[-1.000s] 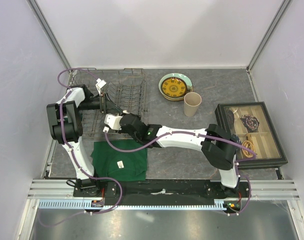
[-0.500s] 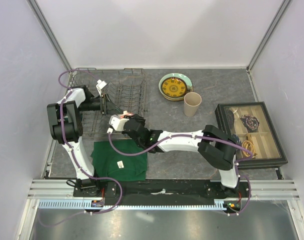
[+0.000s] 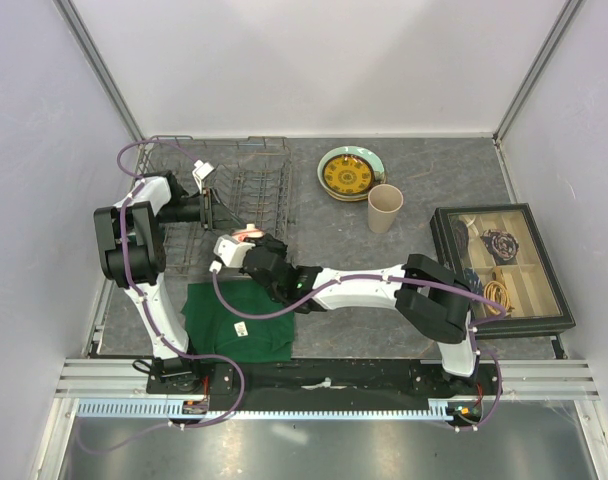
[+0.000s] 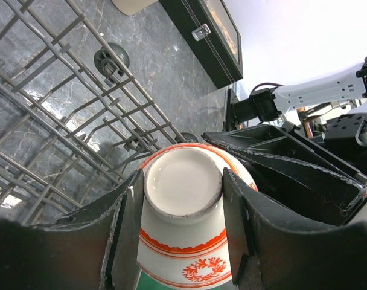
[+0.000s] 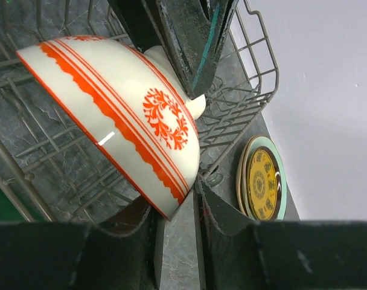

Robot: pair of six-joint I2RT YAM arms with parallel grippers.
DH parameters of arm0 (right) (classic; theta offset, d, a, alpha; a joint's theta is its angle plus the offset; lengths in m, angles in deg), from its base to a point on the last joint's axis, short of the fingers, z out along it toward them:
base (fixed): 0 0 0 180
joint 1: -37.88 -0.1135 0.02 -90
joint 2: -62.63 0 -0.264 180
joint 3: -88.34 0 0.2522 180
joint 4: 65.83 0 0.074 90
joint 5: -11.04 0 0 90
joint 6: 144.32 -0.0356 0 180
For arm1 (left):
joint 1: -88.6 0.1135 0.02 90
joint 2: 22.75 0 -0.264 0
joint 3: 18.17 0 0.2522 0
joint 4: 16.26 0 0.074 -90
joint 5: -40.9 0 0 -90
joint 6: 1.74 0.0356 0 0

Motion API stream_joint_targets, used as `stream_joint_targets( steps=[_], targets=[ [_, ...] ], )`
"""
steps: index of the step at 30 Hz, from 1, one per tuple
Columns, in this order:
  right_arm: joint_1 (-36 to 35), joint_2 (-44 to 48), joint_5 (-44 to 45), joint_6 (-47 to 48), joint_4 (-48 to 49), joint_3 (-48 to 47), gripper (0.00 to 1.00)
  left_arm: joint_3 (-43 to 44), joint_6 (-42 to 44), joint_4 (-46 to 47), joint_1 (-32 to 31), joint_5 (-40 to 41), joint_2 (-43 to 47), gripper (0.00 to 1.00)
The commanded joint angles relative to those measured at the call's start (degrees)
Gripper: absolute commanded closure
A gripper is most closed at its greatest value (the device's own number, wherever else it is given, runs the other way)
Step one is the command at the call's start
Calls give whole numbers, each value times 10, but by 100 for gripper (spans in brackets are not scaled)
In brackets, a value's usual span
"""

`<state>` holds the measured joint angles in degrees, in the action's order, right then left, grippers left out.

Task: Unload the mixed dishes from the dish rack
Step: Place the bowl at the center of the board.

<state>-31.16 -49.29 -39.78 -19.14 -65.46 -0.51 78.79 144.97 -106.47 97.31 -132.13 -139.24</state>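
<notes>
The small red-and-white bowl (image 3: 246, 232) hangs tilted over the near right part of the grey wire dish rack (image 3: 254, 165). My left gripper (image 3: 224, 212) is shut on the bowl's foot, which shows between its fingers in the left wrist view (image 4: 182, 181). My right gripper (image 3: 234, 244) is closing on the bowl's lower rim, shown in the right wrist view (image 5: 176, 205). The yellow-and-dark patterned plate (image 3: 347, 174) lies on the pale teal plate on the table. The tall beige cup (image 3: 385, 208) stands beside them. The dark green mug is out of view.
A dark green folded cloth (image 3: 239, 318) lies near the front left, under the right arm. A black compartment box (image 3: 504, 265) sits at the right. The rack's tines (image 5: 244, 90) stand close around the bowl.
My right gripper has turned a little at the bowl, and now has its rim between its fingers. The left arm has held still with the bowl.
</notes>
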Motion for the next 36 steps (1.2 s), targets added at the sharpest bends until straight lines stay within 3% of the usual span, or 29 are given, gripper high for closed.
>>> stream_joint_targets(
  steps=[1, 12, 17, 36],
  targets=[
    [-12, 3, 3, -14, 50, -27, 72, -1, 18, -111, -3, -61, 40, 98],
    [-14, -5, 7, -10, 62, -38, 82, -15, -8, -83, -5, -50, 44, 99],
    [-13, 3, 5, -20, 43, -46, 100, -11, -13, -83, -6, -51, 37, 97],
    [10, -6, 3, 4, 44, -74, 100, 49, 7, -116, 14, -50, 8, 93]
  ],
)
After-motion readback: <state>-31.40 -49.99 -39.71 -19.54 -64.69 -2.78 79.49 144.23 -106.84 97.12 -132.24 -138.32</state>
